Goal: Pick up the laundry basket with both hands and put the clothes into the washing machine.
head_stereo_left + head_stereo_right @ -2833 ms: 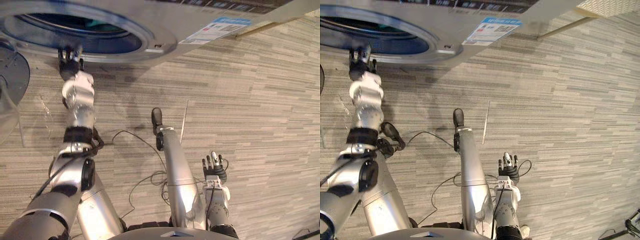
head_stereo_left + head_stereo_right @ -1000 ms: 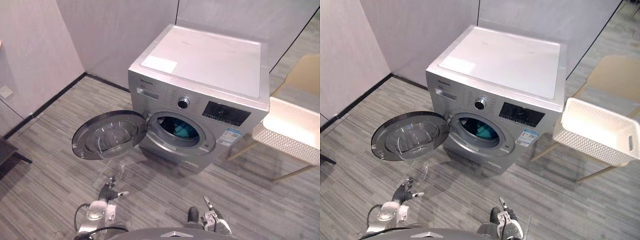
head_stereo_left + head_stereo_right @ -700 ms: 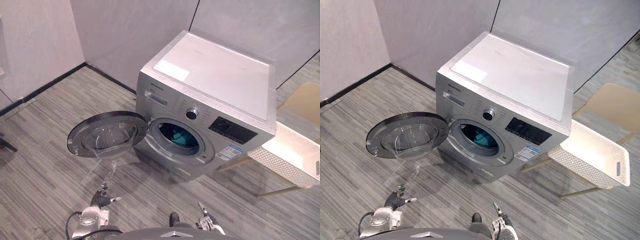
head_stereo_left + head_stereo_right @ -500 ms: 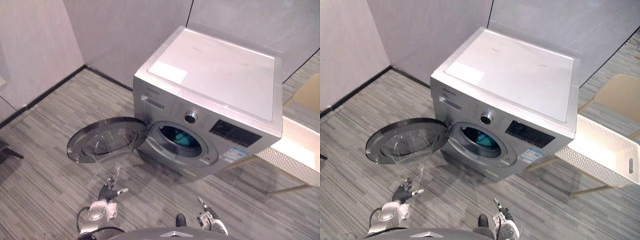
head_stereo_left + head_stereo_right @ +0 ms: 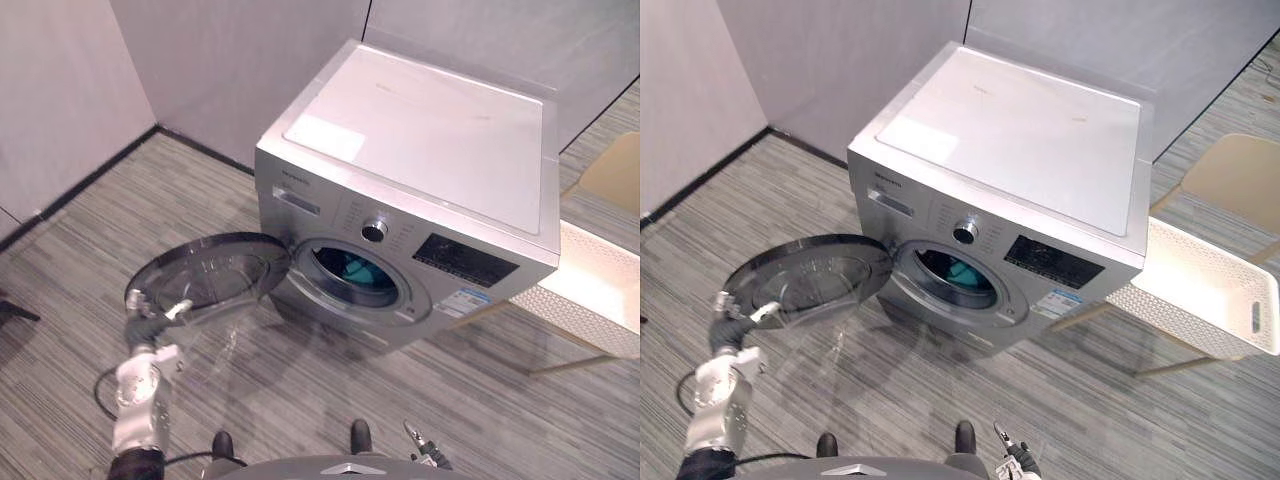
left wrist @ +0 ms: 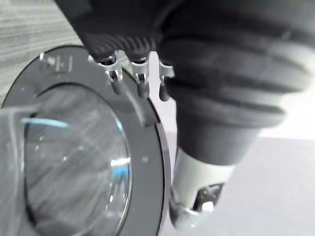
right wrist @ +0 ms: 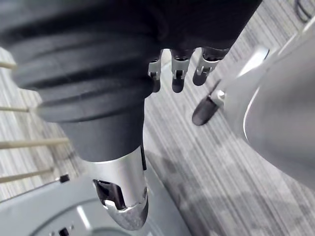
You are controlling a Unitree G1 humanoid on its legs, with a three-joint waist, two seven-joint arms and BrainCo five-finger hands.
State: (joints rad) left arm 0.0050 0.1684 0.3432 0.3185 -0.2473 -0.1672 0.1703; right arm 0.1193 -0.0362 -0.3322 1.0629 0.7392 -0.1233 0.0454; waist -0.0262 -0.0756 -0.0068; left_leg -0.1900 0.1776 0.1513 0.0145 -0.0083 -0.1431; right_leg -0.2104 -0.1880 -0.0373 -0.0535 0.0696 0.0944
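Note:
A silver washing machine (image 5: 420,170) stands with its round door (image 5: 215,270) swung open to the left. Teal clothes (image 5: 352,268) lie inside the drum. The white laundry basket (image 5: 1200,290) rests empty on a beige chair (image 5: 1232,178) to the machine's right. My left hand (image 5: 148,325) is at the door's outer rim, fingers (image 6: 140,83) relaxed against the edge of the door (image 6: 74,162). My right hand (image 5: 1012,458) hangs low above the floor, open and empty, its fingers (image 7: 177,73) loose.
Grey walls with a dark baseboard (image 5: 80,185) run behind and to the left of the machine. Striped grey floor (image 5: 330,390) spreads in front of it. The open door juts out over the floor on the left.
My left arm has stretched forward and left, bringing the hand from low over the floor to the door's rim. The right hand has risen a little. The camera shifted slightly.

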